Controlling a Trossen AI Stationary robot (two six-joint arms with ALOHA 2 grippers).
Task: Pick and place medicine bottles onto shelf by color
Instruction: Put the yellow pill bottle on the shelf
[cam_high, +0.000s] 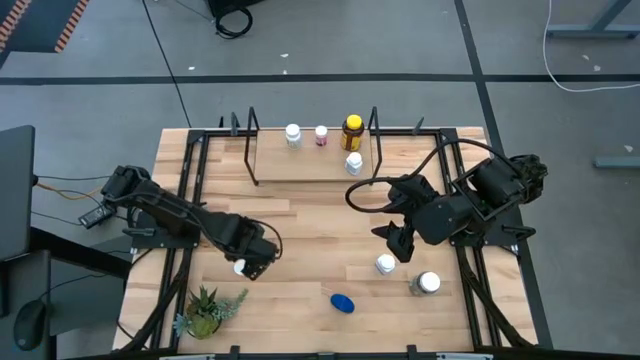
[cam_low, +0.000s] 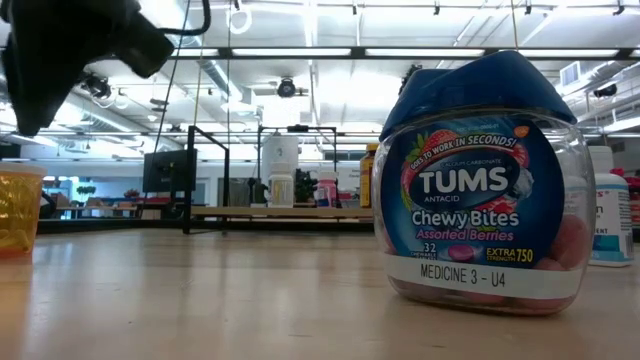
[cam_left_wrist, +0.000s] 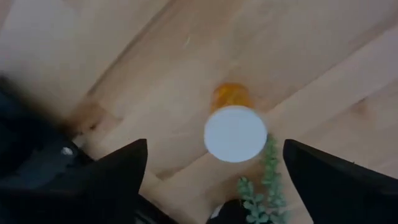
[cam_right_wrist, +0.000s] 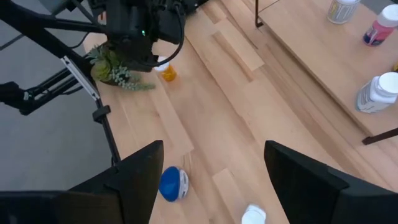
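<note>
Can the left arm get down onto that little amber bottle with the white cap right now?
Probably yes. The left gripper hangs above the amber bottle, fingers spread wider than its cap; only the plant crowds one side.

In the high view the left gripper (cam_high: 250, 266) covers most of the orange bottle (cam_high: 240, 267) near the plant (cam_high: 206, 312), leaving only its white cap showing. In the low view that bottle (cam_low: 18, 211) is cut off by the picture's edge, and the labels of the bottles on the shelf (cam_low: 270, 213) behind it are too small to read.
</note>
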